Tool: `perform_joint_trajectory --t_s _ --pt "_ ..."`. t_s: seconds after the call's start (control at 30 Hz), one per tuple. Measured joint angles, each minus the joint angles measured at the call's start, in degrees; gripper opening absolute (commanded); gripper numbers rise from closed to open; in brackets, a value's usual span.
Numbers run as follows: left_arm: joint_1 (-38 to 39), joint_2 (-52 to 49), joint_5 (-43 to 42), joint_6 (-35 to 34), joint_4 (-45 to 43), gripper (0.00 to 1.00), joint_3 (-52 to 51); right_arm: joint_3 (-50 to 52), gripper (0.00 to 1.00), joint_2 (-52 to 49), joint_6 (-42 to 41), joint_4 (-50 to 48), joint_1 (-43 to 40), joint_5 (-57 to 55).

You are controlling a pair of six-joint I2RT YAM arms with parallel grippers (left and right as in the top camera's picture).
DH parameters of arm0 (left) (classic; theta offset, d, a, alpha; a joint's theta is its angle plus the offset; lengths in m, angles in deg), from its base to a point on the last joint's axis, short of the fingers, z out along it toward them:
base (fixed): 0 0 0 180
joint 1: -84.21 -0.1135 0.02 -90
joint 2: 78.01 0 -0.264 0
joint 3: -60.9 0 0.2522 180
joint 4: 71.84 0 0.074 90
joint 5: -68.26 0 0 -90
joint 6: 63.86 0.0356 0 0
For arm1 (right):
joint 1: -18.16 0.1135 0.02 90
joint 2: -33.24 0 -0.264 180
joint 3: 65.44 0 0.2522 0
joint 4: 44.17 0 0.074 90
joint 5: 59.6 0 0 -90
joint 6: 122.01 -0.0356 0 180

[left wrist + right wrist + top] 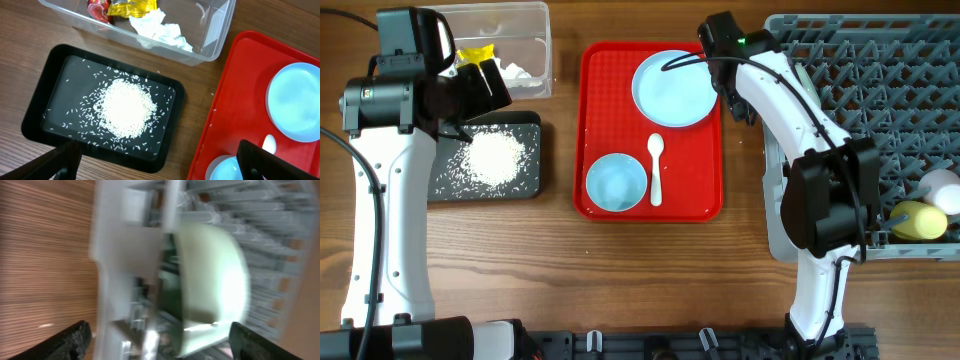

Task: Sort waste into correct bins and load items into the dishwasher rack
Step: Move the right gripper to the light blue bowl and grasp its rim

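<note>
My left gripper (472,95) (162,167) is open and empty above the black tray (525,185) (37,115), which holds a heap of rice (495,158) (125,107). The clear tub (535,35) (212,37) holds a yellow wrapper (131,6), a red wrapper (97,7) and white tissue (160,31). My right gripper (732,90) (160,340) is open at the left rim of the grey dishwasher rack (880,90) (112,255). The pale green bowl (210,280) lies on its side there, blurred. A yellow cup (918,220) and a white cup (945,190) are in the rack.
The red serving tray (600,60) (240,90) in the middle carries the light blue plate (675,88) (295,100), the light blue bowl (616,183) and the white spoon (656,165). A few rice grains lie on the red tray's edge.
</note>
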Motion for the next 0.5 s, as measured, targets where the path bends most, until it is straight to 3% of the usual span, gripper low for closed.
perform_joint_trajectory --t_s 0.1,0.13,0.2,0.3,0.4,0.5 --pt "0.0 0.0 0.0 0.0 0.0 1.00 0.0 -3.0 0.99 3.9 -2.6 0.2 0.8 13.6" --pt "0.0 0.0 0.0 0.0 0.0 1.00 0.0 -3.6 0.88 6.3 -3.7 0.5 1.5 20.3" --pt "0.0 0.0 0.0 0.0 0.0 1.00 0.0 -4.4 0.74 10.8 -5.7 1.4 4.8 36.0" --pt "0.0 0.0 0.0 0.0 0.0 1.00 0.0 1.7 0.64 10.7 -7.1 0.0 11.2 47.9" --pt "0.0 0.0 0.0 0.0 0.0 1.00 0.0 9.8 0.48 9.9 -8.9 -4.9 15.8 50.8" --pt "0.0 0.0 0.0 0.0 0.0 1.00 0.0 17.8 0.42 9.6 -11.6 -9.4 17.6 51.5"
